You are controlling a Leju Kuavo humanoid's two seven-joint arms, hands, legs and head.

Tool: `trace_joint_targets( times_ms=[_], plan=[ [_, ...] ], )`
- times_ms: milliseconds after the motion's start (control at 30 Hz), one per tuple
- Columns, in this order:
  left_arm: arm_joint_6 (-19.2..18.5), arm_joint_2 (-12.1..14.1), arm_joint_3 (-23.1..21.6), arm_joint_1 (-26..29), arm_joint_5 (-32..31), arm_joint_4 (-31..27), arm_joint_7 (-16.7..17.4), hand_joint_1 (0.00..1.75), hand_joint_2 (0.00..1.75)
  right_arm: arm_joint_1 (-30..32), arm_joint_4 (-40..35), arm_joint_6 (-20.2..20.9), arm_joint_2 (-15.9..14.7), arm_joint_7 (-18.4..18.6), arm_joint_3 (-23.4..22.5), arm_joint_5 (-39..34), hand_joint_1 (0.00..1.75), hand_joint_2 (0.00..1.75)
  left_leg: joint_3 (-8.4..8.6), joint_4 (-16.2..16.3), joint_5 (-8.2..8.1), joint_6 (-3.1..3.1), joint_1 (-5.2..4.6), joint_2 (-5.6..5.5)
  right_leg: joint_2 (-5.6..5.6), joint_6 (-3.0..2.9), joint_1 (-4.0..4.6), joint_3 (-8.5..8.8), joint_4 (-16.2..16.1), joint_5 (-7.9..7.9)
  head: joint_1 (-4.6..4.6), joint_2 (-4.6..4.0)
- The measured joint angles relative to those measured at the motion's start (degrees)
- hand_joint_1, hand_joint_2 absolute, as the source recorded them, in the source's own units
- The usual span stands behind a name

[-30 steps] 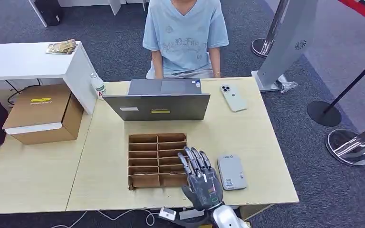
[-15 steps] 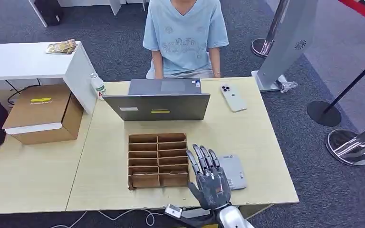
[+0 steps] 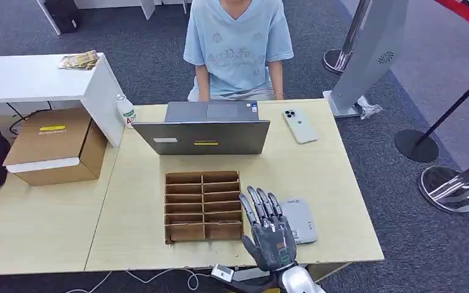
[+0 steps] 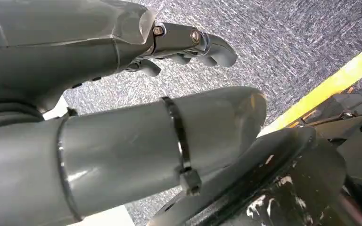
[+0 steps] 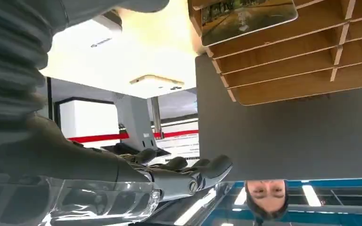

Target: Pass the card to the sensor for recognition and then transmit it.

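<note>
My right hand hovers low over the table's front edge, fingers straight and apart, holding nothing. It lies between the brown slotted cardboard box and the flat grey sensor, covering the sensor's left side. In the right wrist view the hand reaches out flat, and a card with a green picture stands in one of the box's slots. My left hand hangs over grey carpet with its fingers loosely bent and nothing in them.
A grey laptop stands behind the box with a seated person beyond it. A phone lies at the table's back right and a bottle at its back left. A closed carton sits on the left table.
My right hand has shifted right from the box's corner towards the sensor and now covers its left edge; it has hardly moved in the last half second.
</note>
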Motion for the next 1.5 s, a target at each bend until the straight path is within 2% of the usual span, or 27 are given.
trace_joint_targets(
  times_ms=[633, 1000, 1167, 1200, 1233, 1333, 1500],
  plan=[
    [0.0, 0.0, 0.2, 0.0, -0.2, 0.0, -0.4, 0.00, 0.00, 0.6, -0.6, 0.2, 0.0, -0.6, -1.0, 0.1, 0.02, 1.75, 0.00, 0.0, 0.00, 0.00, 0.00, 0.00, 0.00, 0.00, 0.00, 0.00, 0.0, 0.00, 0.00, 0.00],
    [0.0, -0.1, 0.2, 0.0, -0.4, 0.0, -0.2, 0.00, 0.00, 0.5, -0.6, 0.4, 0.0, -1.7, -1.0, -0.2, 0.24, 1.75, -0.01, 0.0, 0.00, 0.00, 0.00, 0.00, 0.00, 0.00, 0.00, 0.00, 0.0, 0.00, 0.00, 0.00],
    [0.1, -0.2, 0.2, 0.0, -0.6, 0.0, -0.3, 0.00, 0.00, 0.4, -0.4, 0.5, 0.1, -2.1, -1.0, -0.5, 0.42, 1.75, -0.01, 0.0, 0.00, 0.00, 0.00, 0.00, 0.00, 0.00, 0.00, 0.00, 0.0, 0.00, 0.00, 0.00],
    [0.1, -0.2, 0.2, 0.0, -0.7, 0.0, -0.4, 0.00, 0.00, 0.3, -0.4, 0.5, 0.1, -2.2, -1.0, -0.5, 0.56, 1.75, -0.01, 0.0, 0.00, 0.00, 0.00, 0.00, 0.00, 0.00, 0.00, 0.00, 0.0, 0.00, 0.00, 0.00],
    [0.1, -0.2, 0.2, 0.0, -0.9, 0.0, -0.4, 0.00, 0.00, 0.2, -0.3, 0.5, 0.1, -2.2, -1.0, -0.5, 0.61, 1.75, -0.01, 0.0, 0.00, 0.00, 0.00, 0.00, 0.00, 0.00, 0.00, 0.00, 0.0, 0.00, 0.00, 0.00],
    [0.1, -0.3, 0.2, 0.0, -1.0, 0.0, -0.4, 0.00, 0.00, 0.1, -0.2, 0.5, 0.1, -2.3, -1.0, -0.6, 0.66, 1.75, -0.02, 0.0, 0.00, 0.00, 0.00, 0.00, -0.01, 0.00, 0.00, 0.00, 0.0, 0.00, 0.00, 0.00],
    [0.0, -0.3, 0.2, 0.0, -1.0, 0.0, -0.5, 0.00, 0.00, -0.1, 0.0, 0.5, 0.1, -2.3, -1.0, -0.6, 0.52, 1.75, -0.02, 0.0, 0.00, 0.00, 0.00, 0.00, -0.01, 0.00, 0.00, 0.00, 0.0, 0.00, 0.00, 0.00]
  ],
)
